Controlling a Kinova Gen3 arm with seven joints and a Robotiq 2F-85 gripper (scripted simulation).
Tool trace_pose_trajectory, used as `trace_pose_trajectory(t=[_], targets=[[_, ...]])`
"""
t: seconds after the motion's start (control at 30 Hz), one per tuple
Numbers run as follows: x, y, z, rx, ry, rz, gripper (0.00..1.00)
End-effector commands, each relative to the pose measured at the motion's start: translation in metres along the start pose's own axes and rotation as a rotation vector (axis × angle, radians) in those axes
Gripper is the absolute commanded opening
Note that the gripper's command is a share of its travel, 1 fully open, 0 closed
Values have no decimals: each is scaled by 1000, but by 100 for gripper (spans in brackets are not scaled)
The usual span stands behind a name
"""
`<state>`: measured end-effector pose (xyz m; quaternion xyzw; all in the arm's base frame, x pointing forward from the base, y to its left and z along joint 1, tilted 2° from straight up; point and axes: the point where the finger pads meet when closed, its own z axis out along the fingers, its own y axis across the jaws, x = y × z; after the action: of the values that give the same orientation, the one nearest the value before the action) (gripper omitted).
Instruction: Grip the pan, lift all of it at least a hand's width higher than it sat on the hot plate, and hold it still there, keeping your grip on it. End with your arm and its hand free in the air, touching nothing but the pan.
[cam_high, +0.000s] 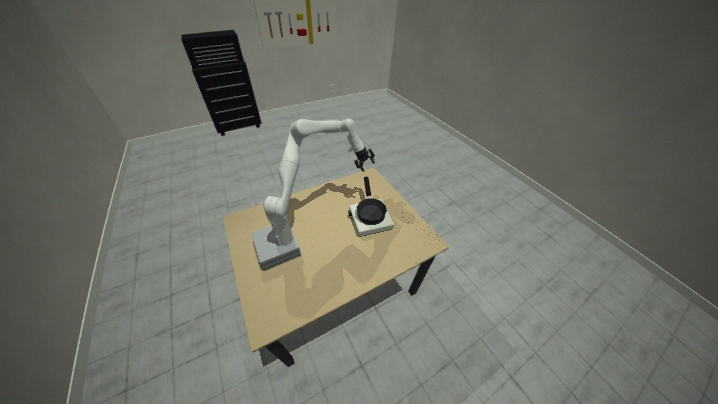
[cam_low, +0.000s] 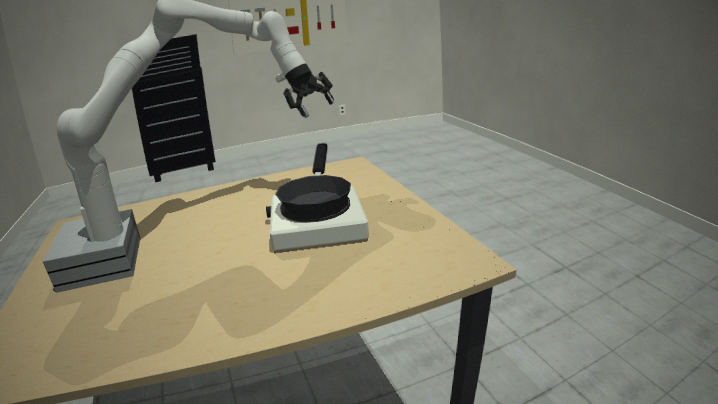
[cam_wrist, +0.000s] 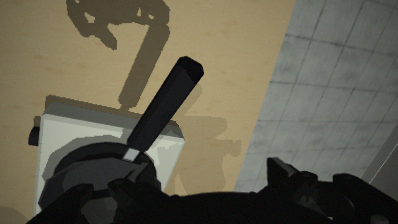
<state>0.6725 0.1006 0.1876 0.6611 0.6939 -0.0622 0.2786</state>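
We hover over the pan handle, nothing gripped yet.

Our black two-finger gripper (cam_low: 307, 97) hangs with its fingers spread wide and holds nothing, well above the long black handle (cam_low: 319, 157) of the round black frying pan (cam_low: 312, 196). The pan sits on the white square hot plate (cam_low: 321, 230) on the light wooden table (cam_low: 210, 271). By our judgement, the descent, the grasp, the lift and the hold are all left.

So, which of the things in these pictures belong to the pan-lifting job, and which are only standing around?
Belong to the job:
- pan, resting on the hot plate
- its handle, pointing to the back wall
- hot plate
- gripper, open, in the air above the handle

Only standing around:
- black drawer cabinet
- tool board on the wall
- table, which only bears the rest
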Motion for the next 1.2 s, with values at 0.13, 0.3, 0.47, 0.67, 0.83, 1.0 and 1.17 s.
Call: trace_pose_trajectory(t=[0.13,0.3,0.47,0.67,0.83,1.0,1.17], targets=[[-29,-11,20,94,72,138,100],[-34,-33,38,207,183,287,100],[-38,-50,52,295,269,403,100],[-42,-64,64,365,339,495,100],[-43,-69,68,392,366,532,100],[-43,-71,69,401,374,543,100],[-43,-71,69,401,374,543,100]])
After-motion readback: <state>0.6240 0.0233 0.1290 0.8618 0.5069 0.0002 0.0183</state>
